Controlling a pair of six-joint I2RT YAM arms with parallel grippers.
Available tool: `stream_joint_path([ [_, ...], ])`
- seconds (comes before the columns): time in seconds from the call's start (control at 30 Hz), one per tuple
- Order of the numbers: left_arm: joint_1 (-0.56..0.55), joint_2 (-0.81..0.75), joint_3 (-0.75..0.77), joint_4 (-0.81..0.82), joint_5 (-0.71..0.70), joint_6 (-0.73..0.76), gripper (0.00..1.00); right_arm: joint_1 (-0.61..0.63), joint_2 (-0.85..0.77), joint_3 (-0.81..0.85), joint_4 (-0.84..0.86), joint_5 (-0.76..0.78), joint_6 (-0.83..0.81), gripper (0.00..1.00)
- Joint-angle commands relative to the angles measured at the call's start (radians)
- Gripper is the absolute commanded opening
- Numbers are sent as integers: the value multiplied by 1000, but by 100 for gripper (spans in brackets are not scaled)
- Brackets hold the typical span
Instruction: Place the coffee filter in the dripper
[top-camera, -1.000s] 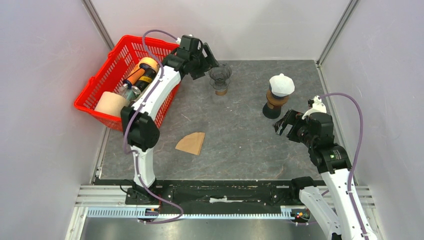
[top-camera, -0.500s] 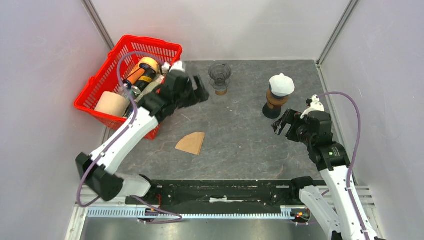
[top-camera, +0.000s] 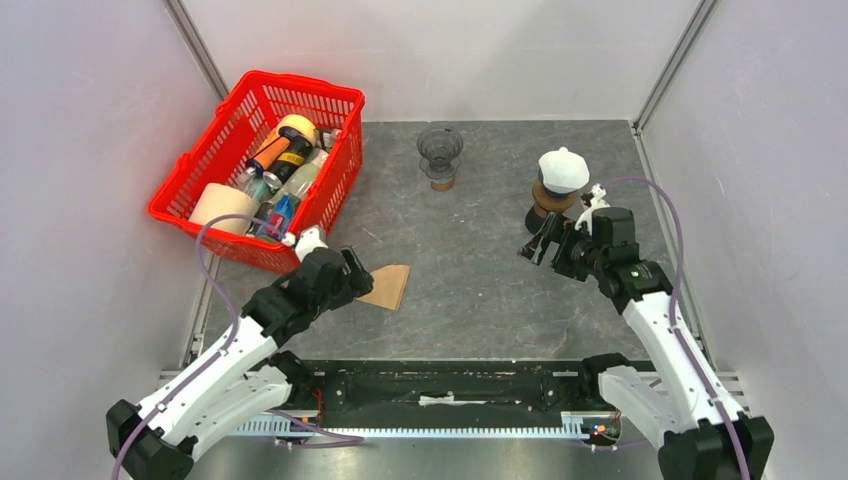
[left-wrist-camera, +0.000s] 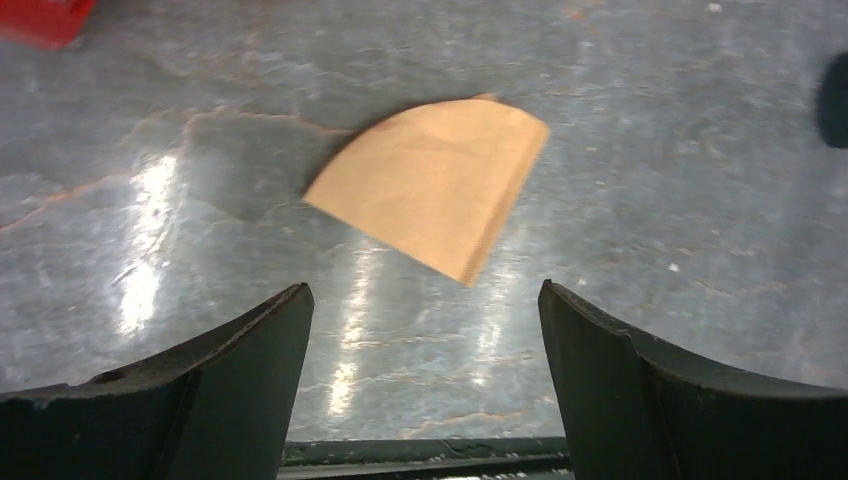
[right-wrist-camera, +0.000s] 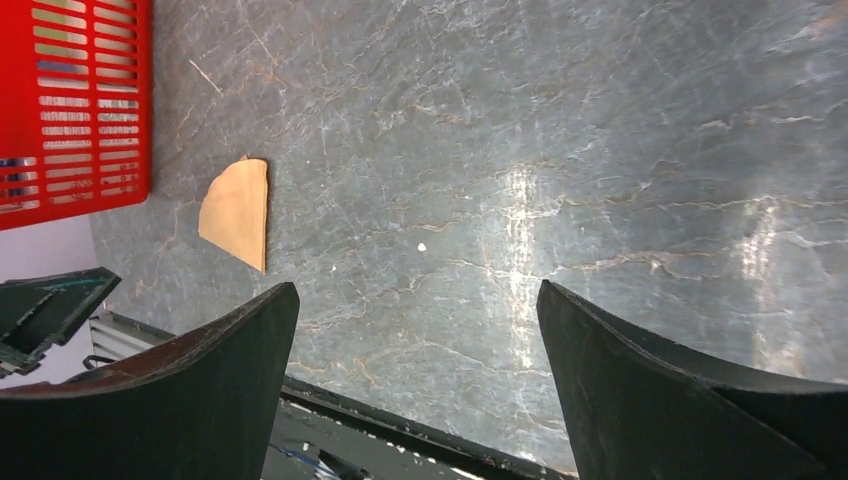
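Two hands, both spread wide and both empty, were over a grey, stone-patterned surface (top-camera: 470, 270).

The left hand (top-camera: 353, 274) sat low at the near left of the surface, angled toward the right. Its own camera showed the left hand (left-wrist-camera: 425, 300) open, with nothing in its gap. The filter (left-wrist-camera: 435, 185), a tan paper wedge with one curved edge, lay flat just ahead of it and apart from it. From above, the filter (top-camera: 385, 287) was right beside the hand, on its right. That view did not show whether the two touched.

The right hand (top-camera: 535, 248) was at the right side of the surface, pointing left. It was just beside the base of a brown stand (top-camera: 548, 208) with a white top. In its own camera the right hand (right-wrist-camera: 418, 300) framed bare surface, and the filter (right-wrist-camera: 238, 212) was small and far off.

The dripper (top-camera: 440, 155), a clear glass cone on a short cork-coloured foot, stood upright near the far edge. It was well apart from the filter and from both hands.

A red basket (top-camera: 262, 80) stood at the far left, turned at an angle. It held a pale roll, bottles and cans. Its slatted side, the basket (right-wrist-camera: 70, 100), also showed in the right hand's camera.
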Motion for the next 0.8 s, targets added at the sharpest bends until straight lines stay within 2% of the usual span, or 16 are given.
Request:
stream_joint_path([
  [0.0, -1, -42, -78, -28, -144, -100, 89, 59, 73, -24, 157, -34, 57, 97],
  [0.1, -1, -39, -130, -3, -172, -131, 89, 168, 153, -15, 215, 38, 105, 97],
  [0.23, 9, -5, -217, 106, -171, -183, 89, 347, 303, 16, 297, 147, 159, 97],
  [0.47, 57, 125, -252, 271, -127, -168, 86, 613, 643, 179, 400, 312, 281, 97],
  [0.57, 68, 176, -261, 310, -125, -166, 81, 665, 766, 256, 422, 366, 336, 95],
  [0.77, 84, 255, -294, 407, -66, -166, 69, 694, 946, 313, 509, 370, 483, 92],
])
